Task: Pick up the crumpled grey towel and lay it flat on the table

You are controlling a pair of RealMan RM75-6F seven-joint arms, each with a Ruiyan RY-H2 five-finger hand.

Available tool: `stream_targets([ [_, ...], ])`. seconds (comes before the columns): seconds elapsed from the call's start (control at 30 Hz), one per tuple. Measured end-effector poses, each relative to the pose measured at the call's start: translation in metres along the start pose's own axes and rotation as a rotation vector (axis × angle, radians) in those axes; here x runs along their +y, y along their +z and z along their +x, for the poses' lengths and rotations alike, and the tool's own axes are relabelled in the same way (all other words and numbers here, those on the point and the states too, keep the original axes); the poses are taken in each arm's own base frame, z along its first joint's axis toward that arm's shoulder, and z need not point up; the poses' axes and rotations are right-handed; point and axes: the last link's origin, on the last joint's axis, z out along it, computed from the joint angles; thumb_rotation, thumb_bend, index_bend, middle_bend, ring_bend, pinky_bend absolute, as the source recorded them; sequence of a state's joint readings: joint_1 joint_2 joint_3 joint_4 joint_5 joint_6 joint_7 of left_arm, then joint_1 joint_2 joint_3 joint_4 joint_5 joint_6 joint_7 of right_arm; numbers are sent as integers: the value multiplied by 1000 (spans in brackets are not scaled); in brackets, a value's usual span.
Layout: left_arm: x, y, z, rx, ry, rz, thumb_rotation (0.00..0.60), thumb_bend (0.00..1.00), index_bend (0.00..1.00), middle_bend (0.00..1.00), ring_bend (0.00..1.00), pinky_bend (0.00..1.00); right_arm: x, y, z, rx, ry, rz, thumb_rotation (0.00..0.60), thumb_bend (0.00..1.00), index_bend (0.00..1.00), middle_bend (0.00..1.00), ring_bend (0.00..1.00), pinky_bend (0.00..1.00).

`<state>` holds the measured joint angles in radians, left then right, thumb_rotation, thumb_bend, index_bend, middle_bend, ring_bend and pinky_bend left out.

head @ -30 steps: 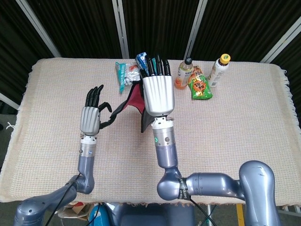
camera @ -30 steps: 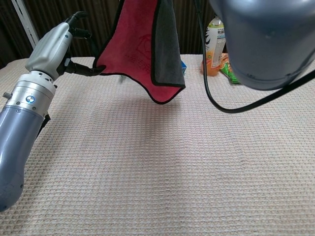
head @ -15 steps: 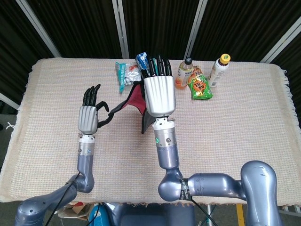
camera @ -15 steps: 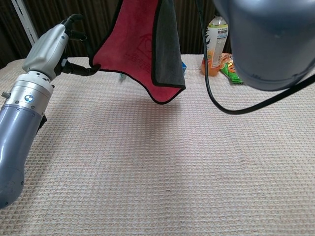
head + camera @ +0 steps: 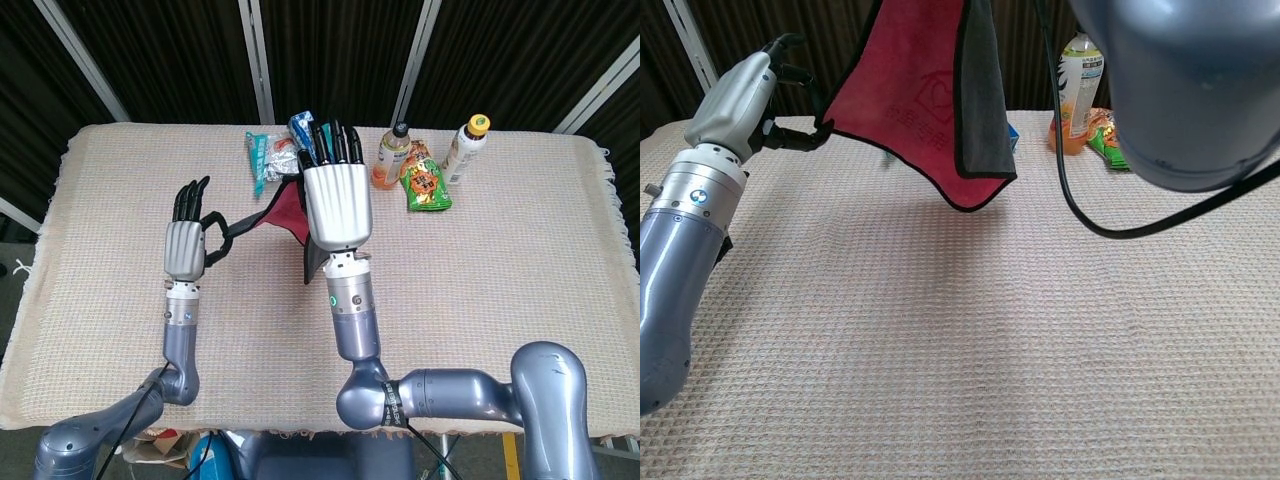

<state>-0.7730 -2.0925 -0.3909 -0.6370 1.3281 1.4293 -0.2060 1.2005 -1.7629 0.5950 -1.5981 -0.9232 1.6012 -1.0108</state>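
1 towel (image 5: pixel 910 110), 2 bottles (image 5: pixel 393 155), 3 snack packets (image 5: pixel 424 182).

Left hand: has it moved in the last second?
Yes. In the head view the left hand, pinching a corner of the towel, has shifted away from the robot and slightly left, judged against the snack packet on the table.

The left hand (image 5: pixel 186 243) pinched the towel (image 5: pixel 915 110) corner, fingers upward; the right hand (image 5: pixel 337 200) held it higher, palm down.
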Motion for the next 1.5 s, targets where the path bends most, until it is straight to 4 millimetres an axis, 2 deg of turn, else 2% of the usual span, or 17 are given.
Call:
stream_targets([
  [0.23,-3,5,10,33,4,-15,600,465,615,42,0,13,7,-2,-2,-10,3,-6,600,568,705,258,131,214],
  [0.53,4,28,40,117,-1,-58,600,465,615,42,0,13,36,-7,-8,-44,18,-48,600,567,709,262,130,214],
  [0.77,25,49,63,145,0,-90,600,465,616,42,0,13,65,-7,-9,-52,45,-91,600,568,709,262,131,214],
  [1.0,49,67,83,152,15,-105,600,465,617,44,0,13,83,-1,-6,-43,68,-108,600,568,717,266,131,214],
  [1.2,67,79,87,137,6,-93,600,465,616,45,0,13,101,9,-10,-41,86,-140,600,568,716,266,130,214],
  [1.5,85,97,81,128,6,-85,600,465,616,48,0,13,120,21,-24,-60,87,-160,600,569,718,268,131,214],
])
